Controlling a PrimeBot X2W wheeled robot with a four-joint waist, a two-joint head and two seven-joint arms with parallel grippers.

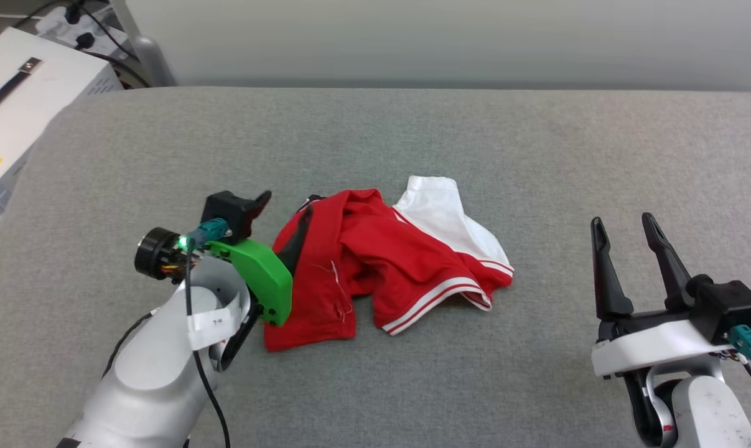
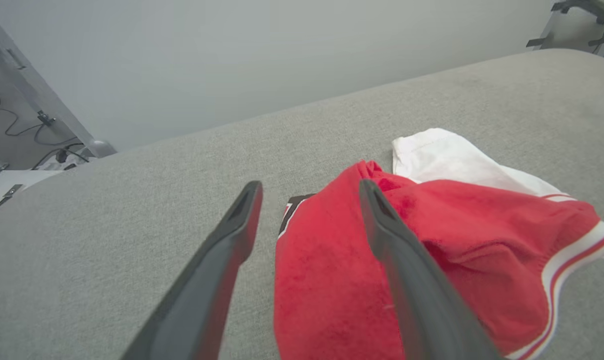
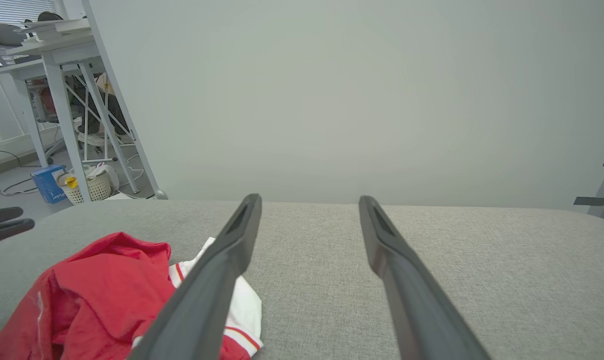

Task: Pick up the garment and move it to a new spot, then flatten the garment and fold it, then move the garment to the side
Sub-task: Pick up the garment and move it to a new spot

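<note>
— Where is the garment now?

— The garment (image 1: 375, 267) lies in a crumpled heap on the grey cushion (image 1: 412, 137), about in the middle of it in my head view. It is mostly red. One white sleeve (image 1: 440, 211) sticks out at the far right of the heap, and the striped trim (image 1: 431, 298) runs along the near edge.

— And your grippers?

— My left gripper (image 2: 309, 186) is just beside the left edge of the heap. Its two fingers (image 2: 221, 270) stand well apart and nothing is clamped between them. In the left wrist view one of them crosses in front of the red cloth, but I cannot tell if it touches the cloth. My right gripper (image 1: 622, 219) is on the right, well apart from the garment. Its fingers are spread too, and it holds nothing.
</note>
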